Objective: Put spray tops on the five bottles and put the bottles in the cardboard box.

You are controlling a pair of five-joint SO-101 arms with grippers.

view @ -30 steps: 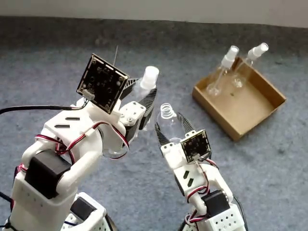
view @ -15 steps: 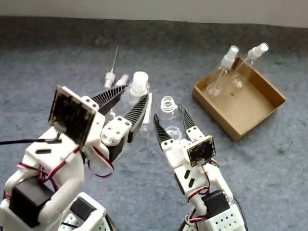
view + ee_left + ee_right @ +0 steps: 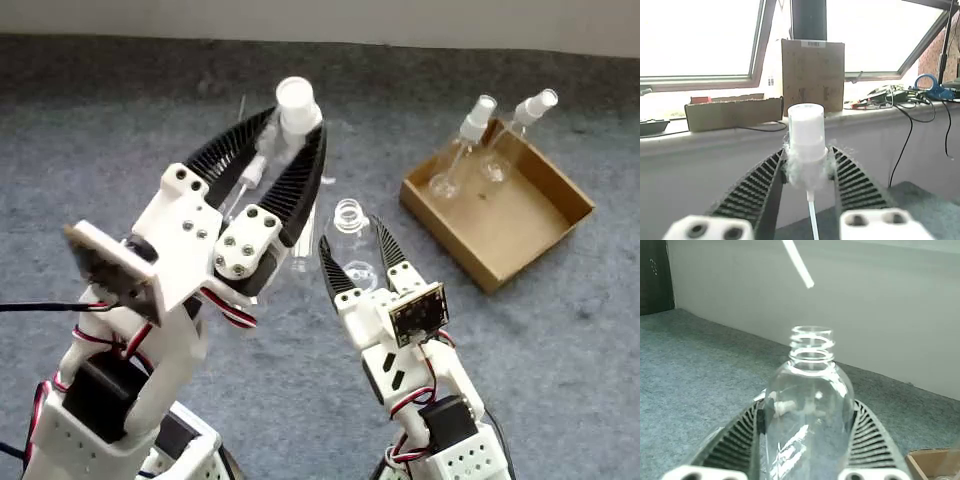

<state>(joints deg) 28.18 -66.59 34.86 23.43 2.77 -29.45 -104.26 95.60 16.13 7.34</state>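
White spray top (image 3: 294, 103) sits pinched in the left hand (image 3: 292, 125), its tube (image 3: 797, 262) over the open bottle (image 3: 347, 215) clamped in the right hand (image 3: 349, 236); cardboard box (image 3: 520, 220) stands nearby.

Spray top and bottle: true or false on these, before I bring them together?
1. The left gripper holds a spray top. True.
2. The bottle in the right gripper has a top on. False: its neck is open.
3. The top's tube is inside the neck. False: its tip hangs above the neck, apart from it.
4. The box holds two capped bottles. True.
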